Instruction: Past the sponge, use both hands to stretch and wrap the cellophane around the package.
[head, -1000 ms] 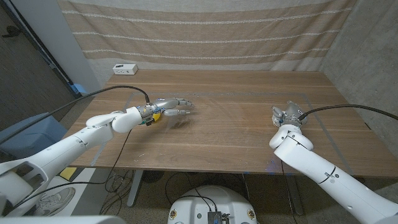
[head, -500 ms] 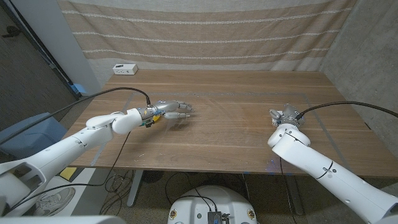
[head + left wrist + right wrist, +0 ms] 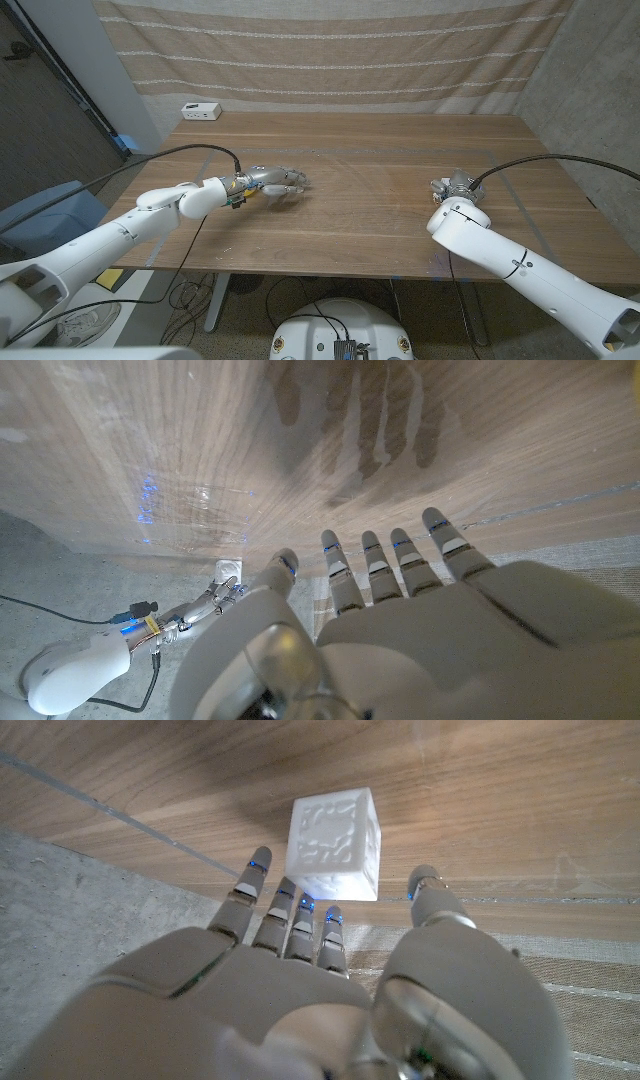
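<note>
The left hand (image 3: 272, 180) hovers over the wooden table (image 3: 360, 200), fingers spread and empty. The right hand (image 3: 300, 990) has fingers apart, holding nothing, near a white cube (image 3: 334, 842).

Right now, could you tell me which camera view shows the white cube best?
The right wrist view: the white cube stands on the table just beyond the right hand, its patterned faces clear. In the head view the right arm largely hides it. The left wrist view shows the right hand small, the cube indistinct.

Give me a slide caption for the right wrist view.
Right hand, fingers spread, reaching toward a white patterned cube on the wooden table.
</note>
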Action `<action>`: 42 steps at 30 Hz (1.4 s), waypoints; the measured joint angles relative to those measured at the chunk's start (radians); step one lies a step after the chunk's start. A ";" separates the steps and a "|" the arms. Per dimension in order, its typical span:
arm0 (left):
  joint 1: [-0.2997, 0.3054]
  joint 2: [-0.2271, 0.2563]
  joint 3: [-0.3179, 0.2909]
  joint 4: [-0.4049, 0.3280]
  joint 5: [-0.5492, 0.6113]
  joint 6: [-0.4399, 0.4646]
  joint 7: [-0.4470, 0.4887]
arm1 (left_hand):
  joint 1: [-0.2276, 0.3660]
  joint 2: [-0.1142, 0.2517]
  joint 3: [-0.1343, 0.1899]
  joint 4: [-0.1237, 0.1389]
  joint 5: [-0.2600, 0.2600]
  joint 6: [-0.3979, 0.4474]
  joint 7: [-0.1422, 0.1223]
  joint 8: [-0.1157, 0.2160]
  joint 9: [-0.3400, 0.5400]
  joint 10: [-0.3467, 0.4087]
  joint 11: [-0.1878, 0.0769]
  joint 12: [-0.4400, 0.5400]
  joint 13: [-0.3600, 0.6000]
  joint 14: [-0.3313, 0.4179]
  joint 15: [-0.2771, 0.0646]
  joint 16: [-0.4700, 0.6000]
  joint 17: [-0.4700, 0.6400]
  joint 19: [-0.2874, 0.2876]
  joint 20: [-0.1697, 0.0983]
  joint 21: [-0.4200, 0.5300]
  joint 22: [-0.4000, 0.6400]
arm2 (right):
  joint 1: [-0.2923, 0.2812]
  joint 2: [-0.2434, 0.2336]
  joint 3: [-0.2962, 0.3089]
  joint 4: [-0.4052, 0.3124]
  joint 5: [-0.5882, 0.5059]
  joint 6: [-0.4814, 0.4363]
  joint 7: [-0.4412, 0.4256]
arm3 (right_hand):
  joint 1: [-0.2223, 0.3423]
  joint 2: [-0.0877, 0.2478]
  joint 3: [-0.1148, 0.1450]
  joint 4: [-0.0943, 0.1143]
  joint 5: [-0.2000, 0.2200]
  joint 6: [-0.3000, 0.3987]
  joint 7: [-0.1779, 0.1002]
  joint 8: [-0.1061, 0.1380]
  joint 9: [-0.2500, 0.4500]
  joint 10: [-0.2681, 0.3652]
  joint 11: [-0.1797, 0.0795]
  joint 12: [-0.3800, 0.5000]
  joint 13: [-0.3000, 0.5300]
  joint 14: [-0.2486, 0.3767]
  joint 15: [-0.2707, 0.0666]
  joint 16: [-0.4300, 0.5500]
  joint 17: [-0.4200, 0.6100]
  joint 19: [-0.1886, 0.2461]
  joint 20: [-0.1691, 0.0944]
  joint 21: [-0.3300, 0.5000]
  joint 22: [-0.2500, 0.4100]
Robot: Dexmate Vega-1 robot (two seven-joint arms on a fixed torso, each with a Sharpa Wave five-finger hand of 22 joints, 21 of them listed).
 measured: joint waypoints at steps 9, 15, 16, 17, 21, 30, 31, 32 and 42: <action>0.010 0.007 -0.006 -0.010 -0.007 0.012 -0.003 | -0.004 -0.004 0.004 0.004 0.000 -0.016 0.005 -0.008 0.000 0.000 0.000 -0.008 0.000 -0.004 0.004 -0.006 0.000 0.000 0.000 0.000 0.000 | 0.028 0.000 -0.027 0.028 0.003 -0.006 0.006 | 0.108 0.038 0.010 0.006 0.000 0.110 -0.002 0.027 0.001 0.118 -0.010 0.031 -0.001 0.134 -0.047 0.054 0.018 0.119 -0.031 0.031 0.004; 0.014 0.011 -0.008 -0.015 -0.012 0.020 -0.007 | -0.009 0.002 0.005 0.005 0.000 -0.025 0.004 -0.012 0.000 -0.006 0.001 -0.015 0.000 -0.007 0.000 -0.006 0.000 0.000 0.000 -0.007 0.000 | 0.036 0.018 -0.041 0.056 -0.024 -0.006 -0.026 | 0.252 0.068 0.004 0.006 -0.003 0.402 -0.017 0.096 0.007 0.344 0.020 0.156 0.031 0.475 -0.068 0.275 0.153 0.311 -0.115 0.128 0.027; 0.014 0.011 -0.008 -0.015 -0.013 0.021 -0.007 | -0.009 0.001 0.008 0.008 0.000 -0.027 0.005 -0.015 0.000 -0.008 0.000 -0.015 0.000 -0.009 -0.002 -0.006 0.000 0.000 0.000 -0.007 0.000 | 0.036 0.021 -0.044 0.060 -0.032 -0.003 -0.036 | 0.287 0.047 0.007 0.004 -0.004 0.464 -0.022 0.108 0.011 0.369 0.045 0.185 0.046 0.500 -0.045 0.346 0.170 0.339 -0.136 0.160 0.040; 0.014 0.011 -0.008 -0.016 -0.013 0.022 -0.007 | -0.009 0.001 0.008 0.008 0.000 -0.027 0.005 -0.015 0.000 -0.008 0.000 -0.015 0.000 -0.009 -0.002 -0.006 0.000 0.000 0.000 -0.007 0.000 | 0.035 0.023 -0.045 0.062 -0.035 -0.002 -0.039 | 0.313 0.021 0.018 0.002 -0.007 0.516 -0.026 0.116 0.014 0.401 0.056 0.210 0.060 0.518 -0.027 0.408 0.170 0.357 -0.152 0.192 0.055; 0.016 0.013 -0.009 -0.018 -0.015 0.024 -0.010 | -0.015 -0.004 0.006 0.009 0.000 -0.038 0.006 -0.019 0.001 -0.012 0.004 -0.022 0.000 -0.015 0.004 -0.010 0.000 0.000 0.000 -0.007 0.000 | 0.023 0.038 -0.052 0.081 -0.074 0.018 -0.090 | 0.409 -0.074 0.040 0.005 -0.019 0.682 -0.030 0.143 0.026 0.477 0.088 0.299 0.124 0.589 -0.003 0.529 0.170 0.388 -0.185 0.328 0.125; 0.020 0.015 -0.011 -0.021 -0.018 0.025 -0.013 | -0.014 -0.004 0.003 0.012 0.000 -0.039 0.007 -0.019 0.003 -0.018 0.000 -0.027 0.000 -0.020 -0.001 -0.010 0.000 0.000 0.000 -0.007 0.000 | -0.010 0.058 -0.059 0.101 -0.164 0.081 -0.186 | 0.436 -0.102 0.039 0.005 -0.019 0.742 -0.026 0.150 0.031 0.503 0.090 0.335 0.145 0.607 -0.007 0.564 0.169 0.387 -0.194 0.383 0.153; 0.020 0.015 -0.012 -0.021 -0.018 0.025 -0.013 | -0.014 -0.004 0.003 0.012 0.000 -0.039 0.007 -0.019 0.003 -0.018 0.000 -0.029 0.000 -0.020 -0.001 -0.010 0.000 0.000 0.000 -0.007 0.000 | -0.011 0.058 -0.059 0.101 -0.168 0.084 -0.189 | 0.436 -0.102 0.039 0.005 -0.019 0.746 -0.025 0.151 0.031 0.503 0.090 0.336 0.145 0.610 -0.010 0.566 0.169 0.377 -0.195 0.383 0.155; 0.020 0.016 -0.012 -0.021 -0.018 0.025 -0.013 | -0.014 -0.004 0.003 0.012 0.000 -0.039 0.007 -0.019 0.003 -0.018 0.000 -0.029 0.000 -0.020 -0.001 -0.010 0.000 0.000 0.000 -0.007 0.000 | -0.015 0.059 -0.060 0.101 -0.182 0.097 -0.201 | 0.436 -0.102 0.039 0.005 -0.019 0.748 -0.027 0.154 0.031 0.503 0.090 0.336 0.145 0.610 -0.010 0.566 0.169 0.377 -0.195 0.383 0.155; 0.024 0.017 -0.013 -0.025 -0.020 0.026 -0.013 | -0.018 -0.008 0.007 0.016 0.000 -0.033 0.013 -0.019 0.003 -0.018 0.000 -0.029 0.000 -0.020 -0.001 -0.010 0.000 0.000 0.000 -0.007 0.000 | -0.043 0.051 -0.067 0.067 -0.260 0.178 -0.229 | 0.442 -0.108 0.039 0.013 -0.019 0.757 -0.025 0.154 0.031 0.503 0.090 0.341 0.160 0.610 -0.010 0.591 0.169 0.340 -0.181 0.390 0.159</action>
